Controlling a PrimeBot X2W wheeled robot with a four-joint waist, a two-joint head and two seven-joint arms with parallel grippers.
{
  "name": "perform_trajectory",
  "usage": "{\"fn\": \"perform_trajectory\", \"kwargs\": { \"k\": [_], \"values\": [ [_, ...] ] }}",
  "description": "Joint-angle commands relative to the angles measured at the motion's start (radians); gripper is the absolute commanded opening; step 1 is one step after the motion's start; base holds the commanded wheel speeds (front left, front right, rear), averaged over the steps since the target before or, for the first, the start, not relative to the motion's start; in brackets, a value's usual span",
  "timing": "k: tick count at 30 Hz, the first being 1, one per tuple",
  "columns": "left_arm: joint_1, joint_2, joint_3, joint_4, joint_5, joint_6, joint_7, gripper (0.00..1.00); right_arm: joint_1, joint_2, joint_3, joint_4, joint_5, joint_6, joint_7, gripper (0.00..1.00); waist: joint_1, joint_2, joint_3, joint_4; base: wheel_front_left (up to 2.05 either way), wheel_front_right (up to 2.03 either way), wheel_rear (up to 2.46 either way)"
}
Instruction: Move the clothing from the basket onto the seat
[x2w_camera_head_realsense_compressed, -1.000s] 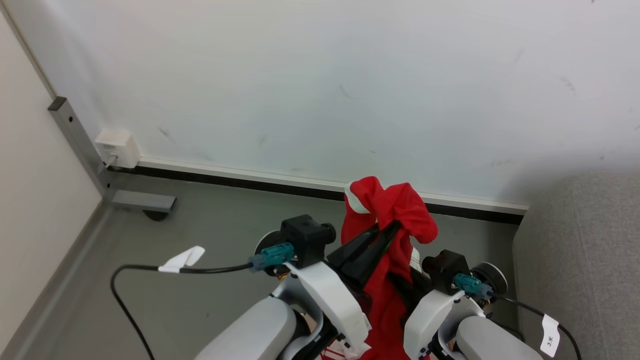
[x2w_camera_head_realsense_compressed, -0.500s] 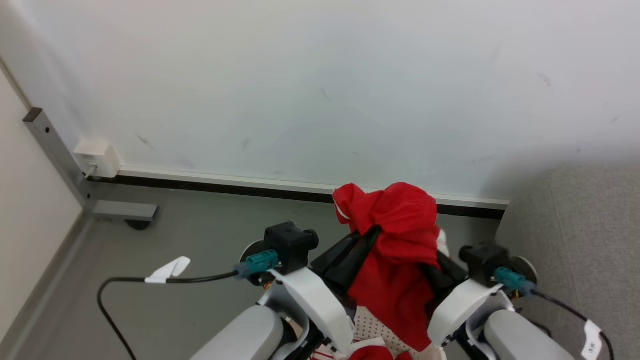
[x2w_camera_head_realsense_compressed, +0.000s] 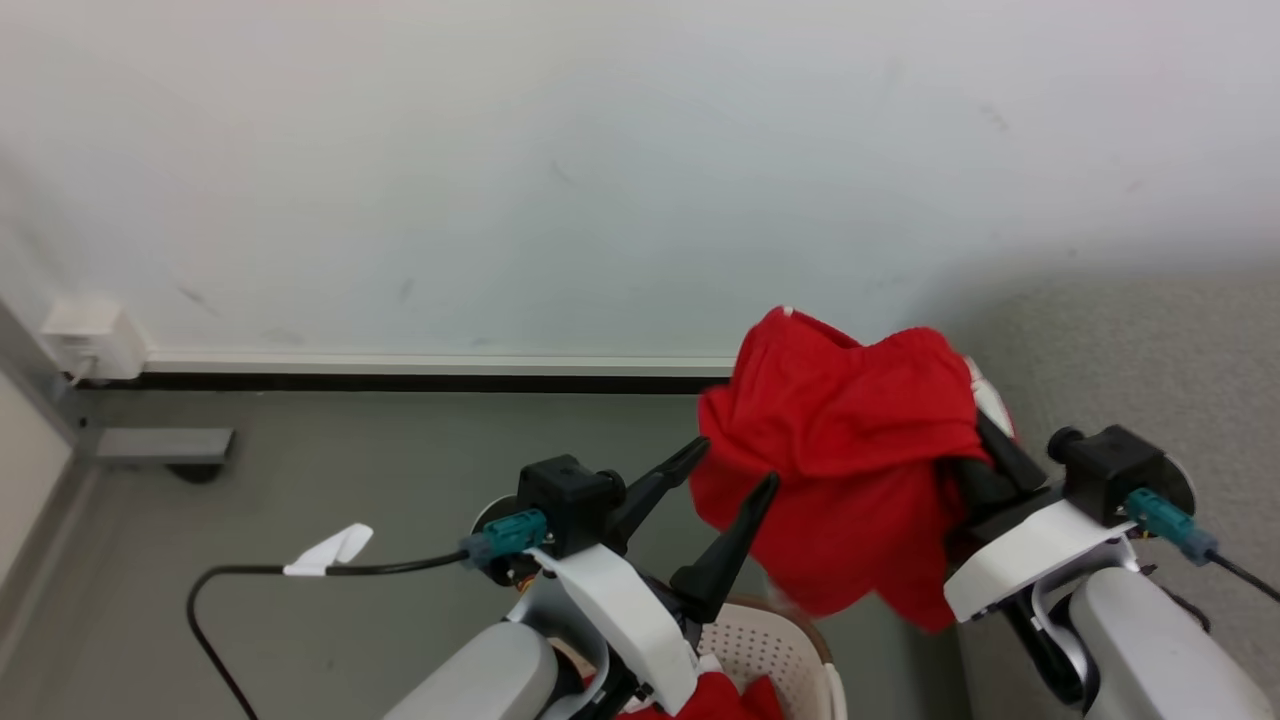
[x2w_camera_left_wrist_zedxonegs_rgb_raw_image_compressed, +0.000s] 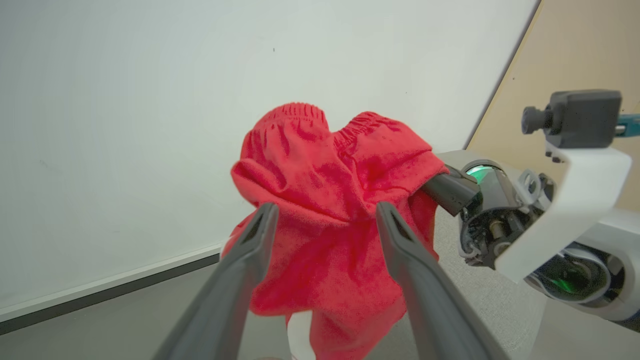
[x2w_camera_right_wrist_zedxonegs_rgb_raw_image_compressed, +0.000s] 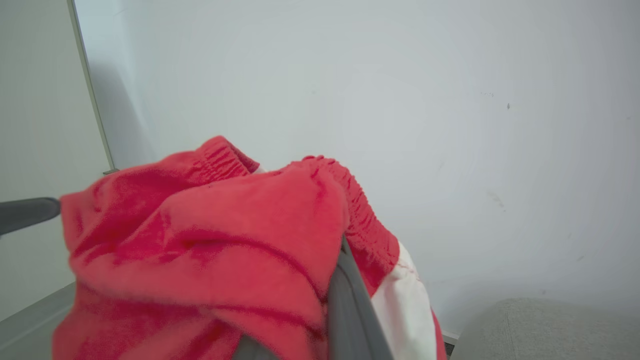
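Observation:
A red garment (x2w_camera_head_realsense_compressed: 850, 450) with a white panel, one piece of the clothing, hangs in the air from my right gripper (x2w_camera_head_realsense_compressed: 985, 440), which is shut on it; the cloth drapes over its dark fingers (x2w_camera_right_wrist_zedxonegs_rgb_raw_image_compressed: 345, 300). My left gripper (x2w_camera_head_realsense_compressed: 732, 465) stands open just left of the garment, with nothing between its fingers (x2w_camera_left_wrist_zedxonegs_rgb_raw_image_compressed: 260, 235), and the cloth (x2w_camera_left_wrist_zedxonegs_rgb_raw_image_compressed: 330, 165) hangs just beyond them. The cream basket (x2w_camera_head_realsense_compressed: 775, 645) with a brown rim sits below at the bottom edge, with more red clothing (x2w_camera_head_realsense_compressed: 720, 700) inside. The light grey seat (x2w_camera_head_realsense_compressed: 1150, 340) lies to the right.
A white wall (x2w_camera_head_realsense_compressed: 600, 150) with a dark baseboard (x2w_camera_head_realsense_compressed: 400, 381) runs across the back above a grey floor (x2w_camera_head_realsense_compressed: 350, 470). A grey metal post foot (x2w_camera_head_realsense_compressed: 160, 443) and a white wall box (x2w_camera_head_realsense_compressed: 90, 338) stand at far left. A black cable (x2w_camera_head_realsense_compressed: 240, 572) trails from my left wrist.
My left gripper has opened and let go of the red garment. The right gripper has carried the garment rightward, closer to the seat. The head camera has turned right.

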Motion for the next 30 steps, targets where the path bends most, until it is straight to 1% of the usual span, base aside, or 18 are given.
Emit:
{"fn": "perform_trajectory", "kwargs": {
  "k": [1,6,10,16,21,30],
  "values": [
    [0.007,0.009,0.000,0.002,-0.001,0.004,-0.004,1.00,0.005,-0.010,-0.019,-0.017,-0.008,0.001,0.000,0.00,0.0000,0.0000,0.011,-0.032,0.00,0.00,0.00],
    [0.004,0.015,-0.007,0.010,0.016,-0.001,-0.017,1.00,0.026,-0.031,-0.093,-0.079,-0.017,0.001,0.000,0.00,0.0000,0.0000,0.023,-0.097,0.00,0.00,0.00],
    [-0.005,0.025,-0.016,0.011,0.030,-0.009,-0.034,1.00,0.046,-0.028,-0.145,-0.138,-0.001,0.001,0.000,0.00,0.0000,0.0000,0.030,-0.158,0.00,0.00,0.00],
    [-0.018,0.045,-0.025,0.028,0.062,-0.006,-0.061,1.00,0.081,-0.025,-0.197,-0.201,0.006,0.001,0.000,0.00,0.0000,0.0000,0.044,-0.255,0.00,0.00,0.00],
    [-0.032,0.048,-0.029,0.044,0.075,-0.009,-0.079,1.00,0.112,-0.023,-0.234,-0.240,0.004,0.001,0.000,0.00,0.0000,0.0000,0.060,-0.331,0.00,0.00,0.00],
    [-0.057,0.055,-0.037,0.065,0.119,-0.002,-0.132,1.00,0.168,-0.014,-0.300,-0.297,-0.001,0.001,0.000,0.00,0.0000,0.0000,0.080,-0.429,0.00,0.00,0.00]
  ]
}}
